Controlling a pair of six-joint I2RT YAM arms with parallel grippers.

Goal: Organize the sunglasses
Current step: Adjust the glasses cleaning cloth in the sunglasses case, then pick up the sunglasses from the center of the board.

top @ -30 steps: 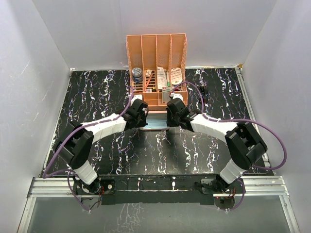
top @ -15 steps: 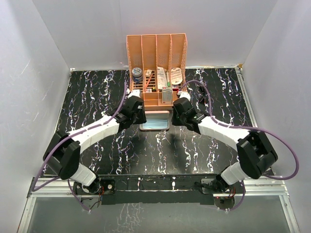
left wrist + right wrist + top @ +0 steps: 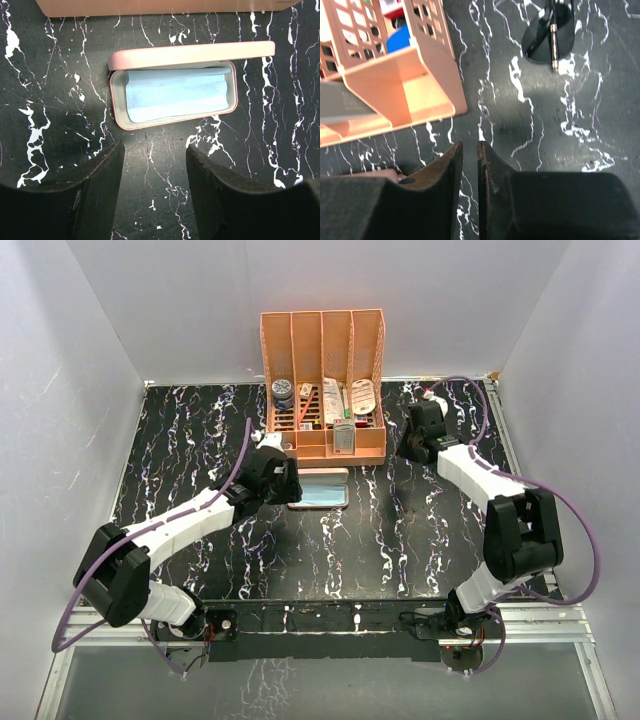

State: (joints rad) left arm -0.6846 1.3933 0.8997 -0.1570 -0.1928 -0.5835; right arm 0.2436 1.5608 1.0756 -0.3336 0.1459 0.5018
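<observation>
Right gripper (image 3: 469,157) nearly closed, empty | sunglasses (image 3: 547,40) on table (image 3: 530,125), ahead-right of my fingertips, past the orange organizer (image 3: 405,85), long axis pointing roughly away | I judge right arm nearer | left gripper (image 3: 155,170) spread wide, empty, facing the open pink case (image 3: 190,54)

Plain white walls (image 3: 170,300) close in a black bench (image 3: 190,440) veined with white marbling. An aluminium rail (image 3: 545,618) runs along its 6 o'clock edge. The light is even, with soft shadows.
</observation>
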